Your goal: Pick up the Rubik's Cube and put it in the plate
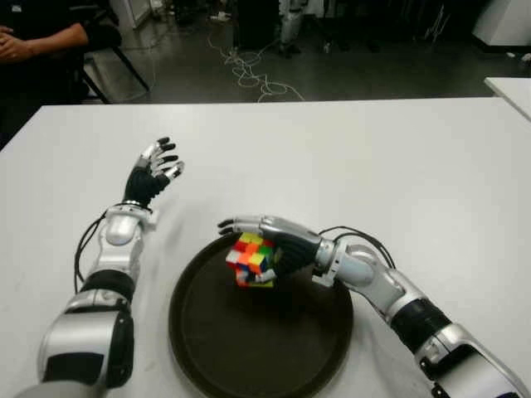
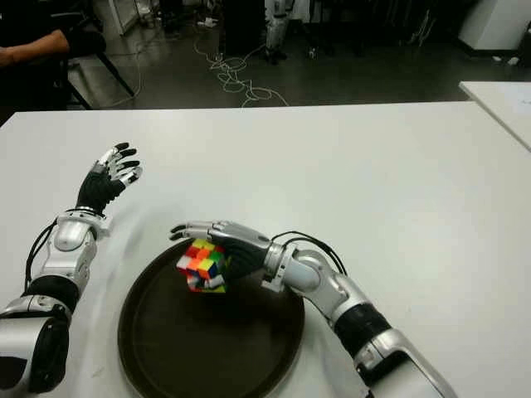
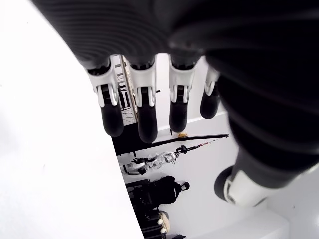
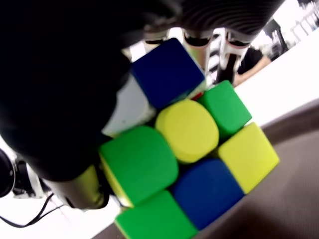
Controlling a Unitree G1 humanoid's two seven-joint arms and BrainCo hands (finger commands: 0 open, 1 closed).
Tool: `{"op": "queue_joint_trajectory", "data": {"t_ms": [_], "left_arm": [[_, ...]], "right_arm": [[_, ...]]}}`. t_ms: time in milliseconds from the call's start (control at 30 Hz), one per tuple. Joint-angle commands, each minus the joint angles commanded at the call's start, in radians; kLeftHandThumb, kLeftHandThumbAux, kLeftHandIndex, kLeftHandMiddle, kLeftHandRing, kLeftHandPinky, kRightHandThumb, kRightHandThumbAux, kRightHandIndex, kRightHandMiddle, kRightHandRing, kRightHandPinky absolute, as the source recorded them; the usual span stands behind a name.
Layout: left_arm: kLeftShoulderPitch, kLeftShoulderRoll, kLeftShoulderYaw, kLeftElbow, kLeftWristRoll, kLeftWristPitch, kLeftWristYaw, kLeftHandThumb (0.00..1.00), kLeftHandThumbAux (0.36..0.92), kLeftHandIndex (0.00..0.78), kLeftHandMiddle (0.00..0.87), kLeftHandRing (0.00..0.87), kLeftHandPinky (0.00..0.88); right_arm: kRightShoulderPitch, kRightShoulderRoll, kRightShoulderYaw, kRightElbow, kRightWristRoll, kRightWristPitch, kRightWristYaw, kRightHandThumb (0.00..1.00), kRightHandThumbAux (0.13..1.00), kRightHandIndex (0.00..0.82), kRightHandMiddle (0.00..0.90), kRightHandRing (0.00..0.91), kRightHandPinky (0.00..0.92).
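The Rubik's Cube (image 1: pixel 251 259), a scrambled mix of coloured tiles, is held in my right hand (image 1: pixel 267 243) above the far part of the dark round plate (image 1: pixel 249 348). In the right wrist view the cube (image 4: pixel 187 154) fills the frame against the palm, with green, yellow and blue tiles facing the camera and the fingers (image 4: pixel 199 35) wrapped over its far side. Whether the cube touches the plate cannot be told. My left hand (image 1: pixel 158 170) shows left of the plate, over the white table (image 1: pixel 373 157), fingers spread and holding nothing.
The table's far edge runs across the top, with a dark floor and cables (image 1: pixel 249 70) beyond. A person's arm (image 1: pixel 41 41) shows at the far left. Another white table corner (image 1: pixel 510 87) is at the far right.
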Motion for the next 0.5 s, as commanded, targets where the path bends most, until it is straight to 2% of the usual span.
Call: {"op": "queue_joint_trajectory", "data": {"t_ms": [500], "left_arm": [[0.003,-0.005,-0.003,-0.009,0.002,-0.019,-0.002,0.236,0.686,0.094,0.165,0.165,0.199]], "right_arm": [[-0.004,-0.005,-0.032,-0.017,-0.052,0.032,-0.05,0.0,0.752,0.0,0.0,0.0,0.0]]}}
